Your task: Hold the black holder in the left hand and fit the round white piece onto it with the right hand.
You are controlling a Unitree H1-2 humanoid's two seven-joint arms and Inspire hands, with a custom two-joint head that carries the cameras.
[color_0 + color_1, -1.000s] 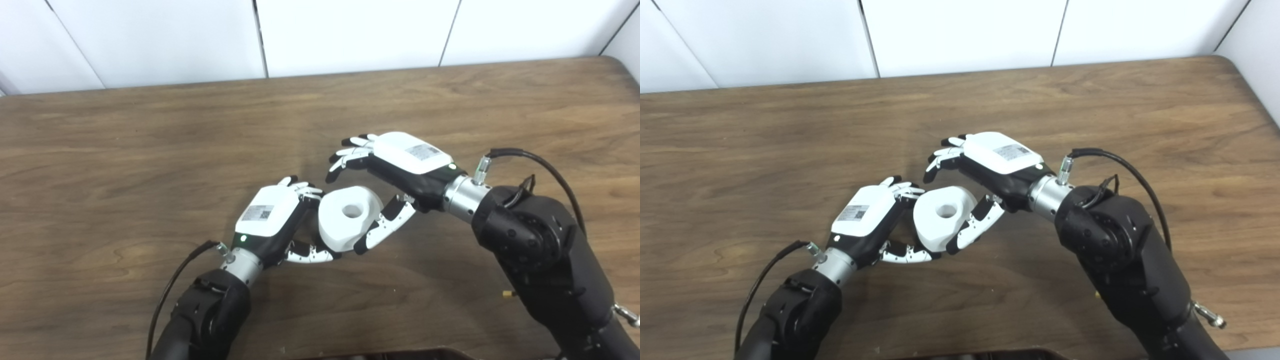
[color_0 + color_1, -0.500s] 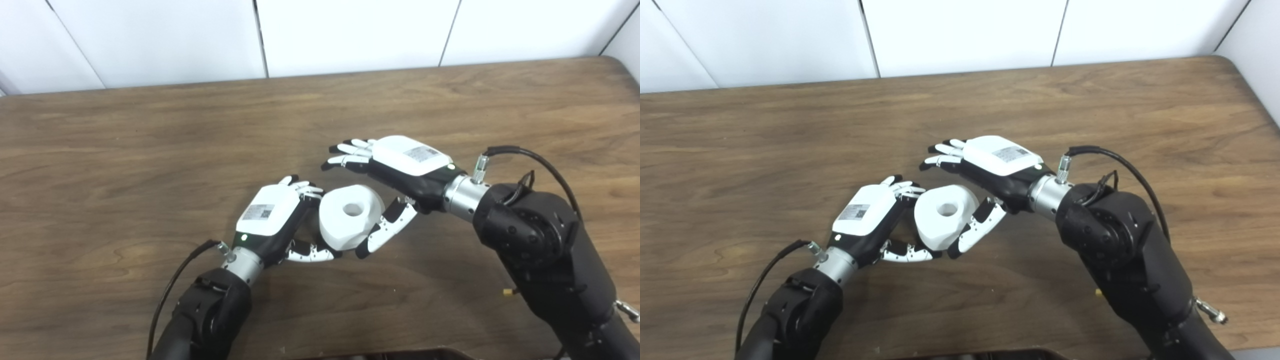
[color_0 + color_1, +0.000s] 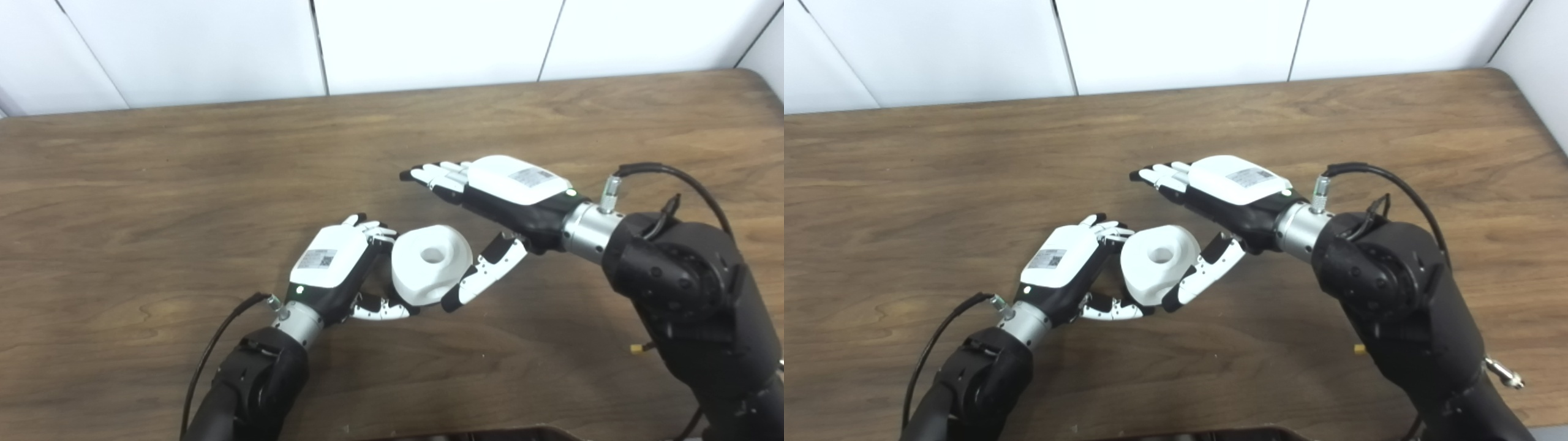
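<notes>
The round white plastic piece [image 3: 430, 262], a thick ring with a hole through its middle, sits about midway along the brown wooden table [image 3: 153, 184], nearer its front edge than the wall side. The left hand [image 3: 334, 269] is clasped around the ring's left flank, fingers ending at its left side and thumb [image 3: 383, 311] under the near one. The black holder named in the task cannot be made out; if it is there, the ring and the left palm hide it.

The right hand [image 3: 496, 196] is released and holds nothing: its fingers [image 3: 438, 174] stretch out flat above and beyond the ring, apart from it, while its thumb [image 3: 484, 278] hangs down just beside the ring's right wall, seemingly touching or nearly so.

The ring looks rigid, smooth and light, probably a moulded or printed part, so it should not crush, but its glossy curved wall may slip under hard fingertips. The best hold appears to be across the outer wall, thumb on one side and fingers opposite, keeping the bore uncovered.

The bore opens upward, tipped slightly toward the camera and right. The piece is squat, so its axis runs through the hole, close to vertical.
</notes>
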